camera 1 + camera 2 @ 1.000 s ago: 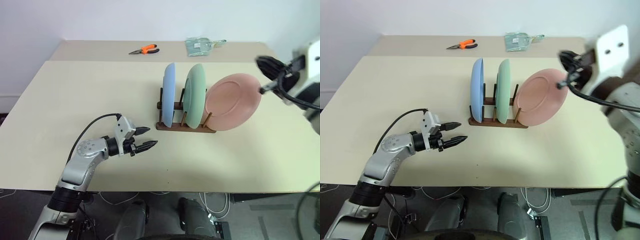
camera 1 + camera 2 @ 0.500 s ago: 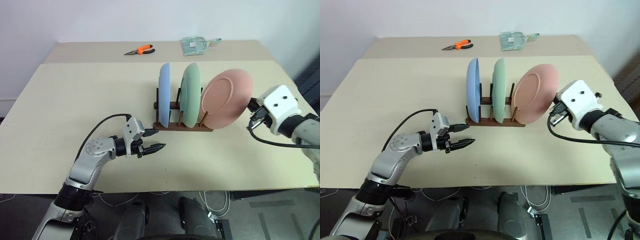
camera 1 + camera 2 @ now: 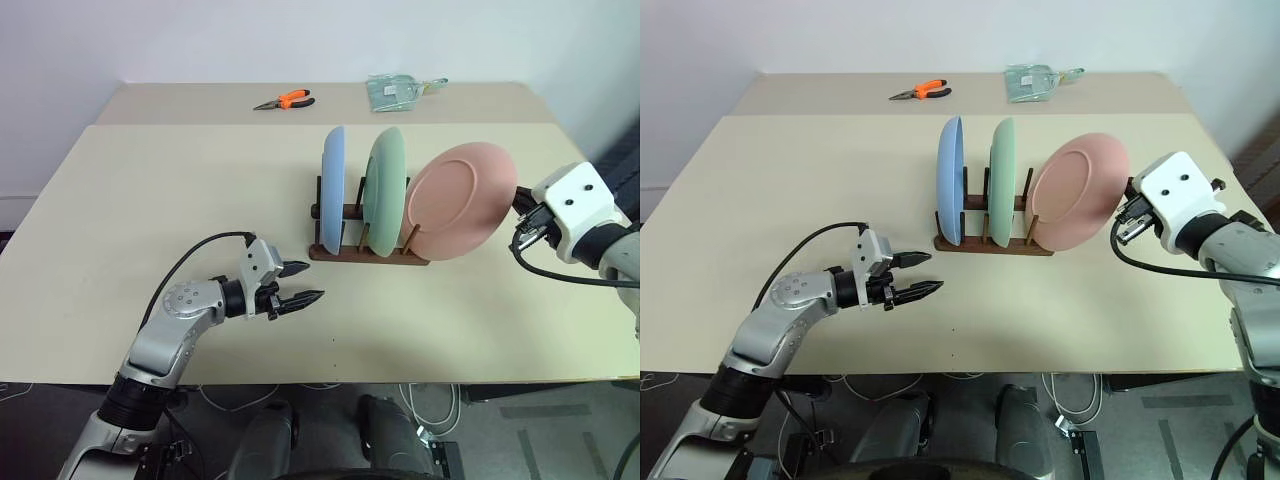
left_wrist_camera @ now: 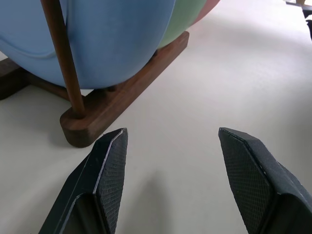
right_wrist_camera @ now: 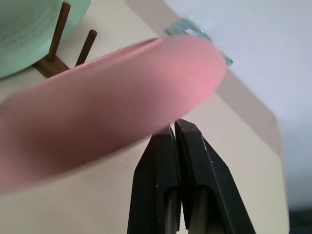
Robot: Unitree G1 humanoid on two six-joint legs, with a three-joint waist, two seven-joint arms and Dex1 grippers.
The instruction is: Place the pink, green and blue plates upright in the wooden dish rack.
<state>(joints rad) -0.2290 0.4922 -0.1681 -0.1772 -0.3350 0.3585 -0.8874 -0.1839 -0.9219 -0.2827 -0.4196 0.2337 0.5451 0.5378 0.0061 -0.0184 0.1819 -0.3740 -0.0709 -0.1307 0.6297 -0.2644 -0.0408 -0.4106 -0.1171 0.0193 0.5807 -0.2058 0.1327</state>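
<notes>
rack (image 3: 368, 251) mid-surface (image 3: 150, 190) | three plates standing in it, left (image 3: 334, 190), middle (image 3: 386, 190), right (image 3: 460, 203) leaning outward | pliers (image 3: 287, 100) and packet (image 3: 400, 90) at far edge | left tool (image 3: 296, 284) before rack | right tool (image 3: 520, 205) at right plate's rim

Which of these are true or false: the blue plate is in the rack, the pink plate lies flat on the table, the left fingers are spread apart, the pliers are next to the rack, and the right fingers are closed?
1. The blue plate stands upright in the wooden dish rack. True.
2. The pink plate lies flat on the table. False: it leans tilted at the rack's end, beside the green plate.
3. The left gripper has its fingers spread apart. True.
4. The orange pliers lie right beside the rack. False: they lie at the table's far edge.
5. The right gripper has its fingers closed. True.
</notes>
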